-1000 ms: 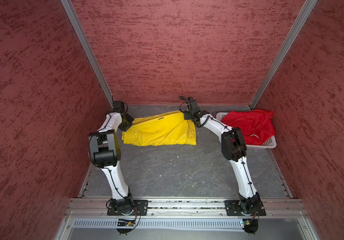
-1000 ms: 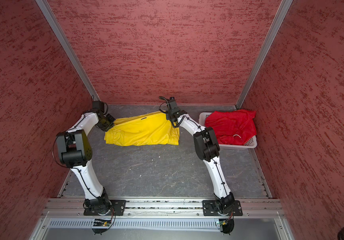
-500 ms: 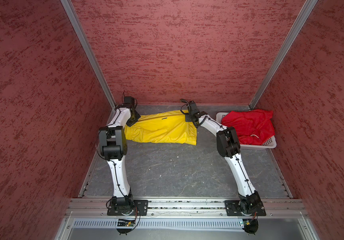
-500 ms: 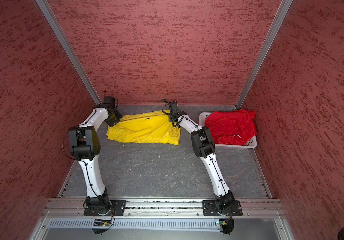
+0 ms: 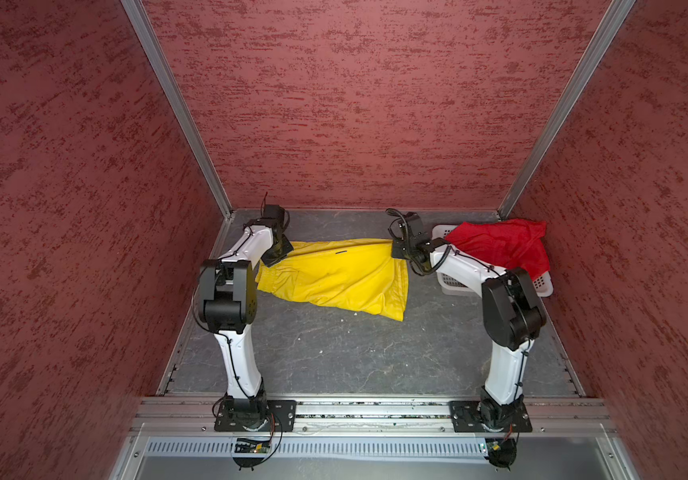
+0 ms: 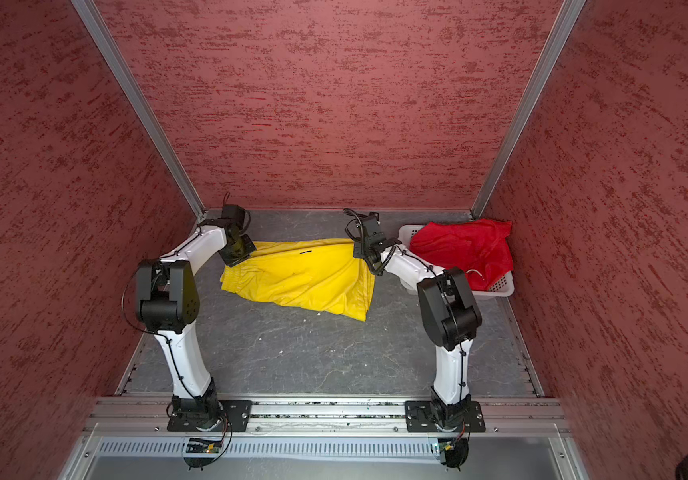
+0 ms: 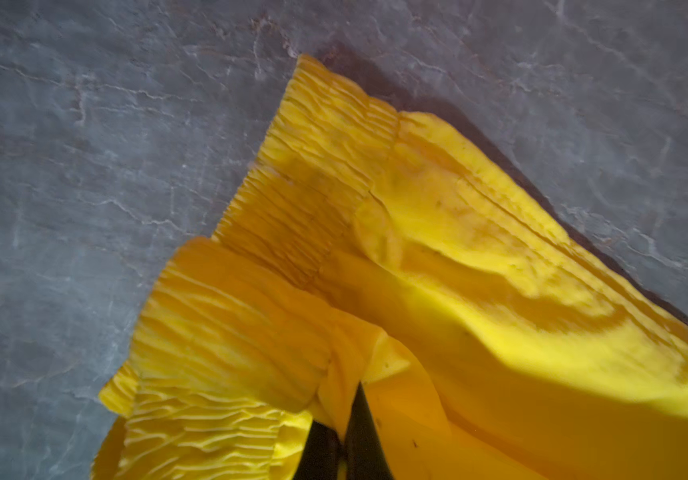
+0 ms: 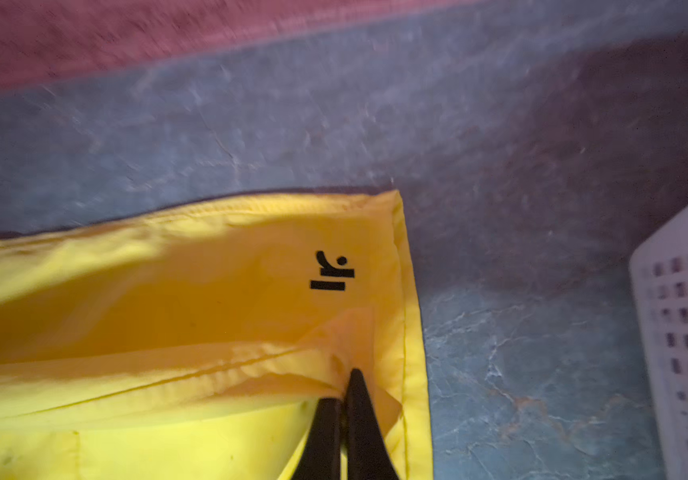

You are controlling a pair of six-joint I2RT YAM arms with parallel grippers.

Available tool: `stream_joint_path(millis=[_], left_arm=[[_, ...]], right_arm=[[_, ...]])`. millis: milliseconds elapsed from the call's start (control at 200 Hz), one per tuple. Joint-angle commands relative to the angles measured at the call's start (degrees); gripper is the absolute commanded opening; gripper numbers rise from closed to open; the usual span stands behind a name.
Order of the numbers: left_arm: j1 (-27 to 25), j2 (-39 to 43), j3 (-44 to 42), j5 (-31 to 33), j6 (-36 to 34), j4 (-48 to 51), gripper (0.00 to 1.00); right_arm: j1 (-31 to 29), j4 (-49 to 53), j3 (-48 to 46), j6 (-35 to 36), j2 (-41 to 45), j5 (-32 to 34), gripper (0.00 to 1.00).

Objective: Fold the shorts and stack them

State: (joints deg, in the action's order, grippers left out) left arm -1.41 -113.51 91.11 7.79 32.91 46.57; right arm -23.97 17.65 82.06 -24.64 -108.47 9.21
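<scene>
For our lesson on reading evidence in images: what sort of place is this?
Probably a robot test cell, not a home: a left arm and right arm bolted to a metal rail, red panel walls boxing in a grey floor, with yellow shorts and a basket of red shorts as props.

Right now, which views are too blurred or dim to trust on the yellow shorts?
Right wrist view: motion-smeared and dim, white basket soft, yet the yellow shorts show a readable logo. Left wrist view: soft, waistband ribbing clear, dark shadow along one edge. Both top views: sharp, evenly lit.
</scene>
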Motion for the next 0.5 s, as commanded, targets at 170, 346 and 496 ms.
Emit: stream_joint_path(millis=[170,346,496], left_arm=[[1.52,1.1,4.46,5.98,-2.49,-0.39,0.0],[1.46,-5.53,9.53,5.92,-2.37,0.43,0.1],[2.07,-10.0,15.68,6.45,-2.51,0.94,0.58]], right_arm=[[1.64,1.65,9.95,3.63,-1.13,9.58,0.0],[1.9,6.81,27.13,7.86,-18.21,14.34,0.05],[3.29,13.15,46.28,9.58,-32.27,14.81,0.18]])
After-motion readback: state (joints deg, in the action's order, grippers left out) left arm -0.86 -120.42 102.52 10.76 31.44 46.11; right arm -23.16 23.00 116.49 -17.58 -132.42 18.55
